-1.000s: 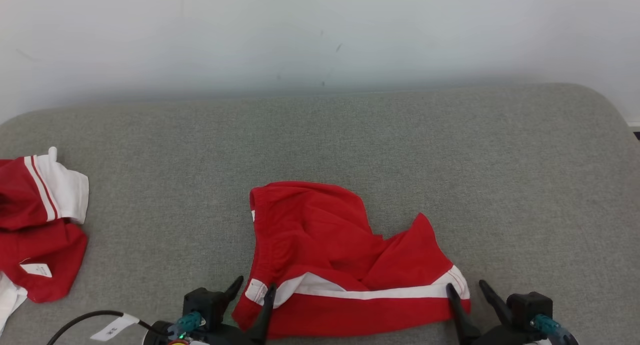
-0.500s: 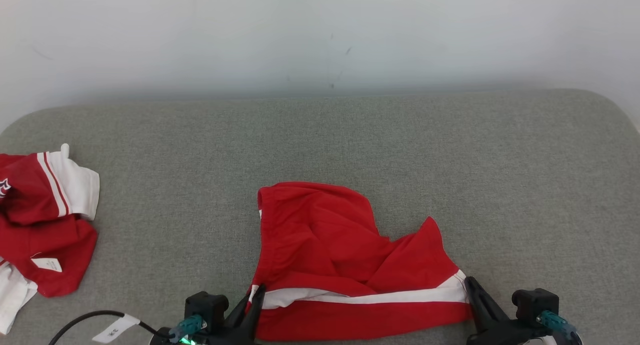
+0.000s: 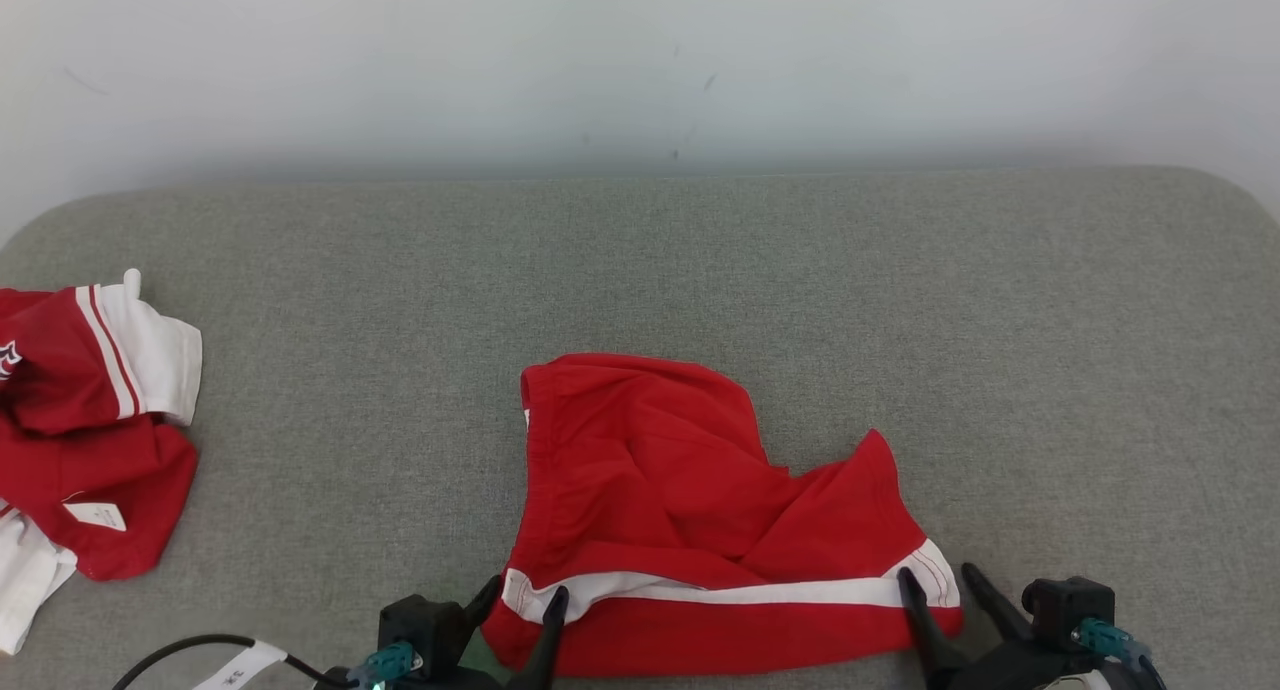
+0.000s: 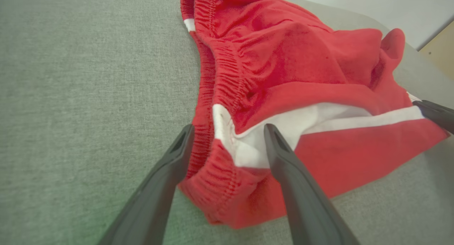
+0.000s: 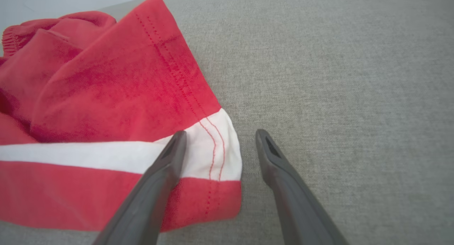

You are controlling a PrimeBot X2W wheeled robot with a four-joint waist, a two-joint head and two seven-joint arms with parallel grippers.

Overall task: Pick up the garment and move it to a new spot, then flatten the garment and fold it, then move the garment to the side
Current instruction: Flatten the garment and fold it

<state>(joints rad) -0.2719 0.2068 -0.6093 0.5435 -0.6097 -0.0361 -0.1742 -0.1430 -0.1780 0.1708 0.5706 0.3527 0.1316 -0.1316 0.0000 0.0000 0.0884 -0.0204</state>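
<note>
I see the red shorts (image 3: 690, 510) lying near-centre on the grey cushion (image 3: 300, 270), long side running left to right. My left pincer (image 3: 524, 590) straddles the near-left corner, my right pincer (image 3: 935, 573) the near-right; both gape wide, gripping nothing.

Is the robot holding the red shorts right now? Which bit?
Nothing is held. The left gripper stands open astride the waistband corner of the red shorts; the right gripper open astride a hem corner.

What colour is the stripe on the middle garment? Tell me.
White stripe, clearest in left wrist view.
</note>
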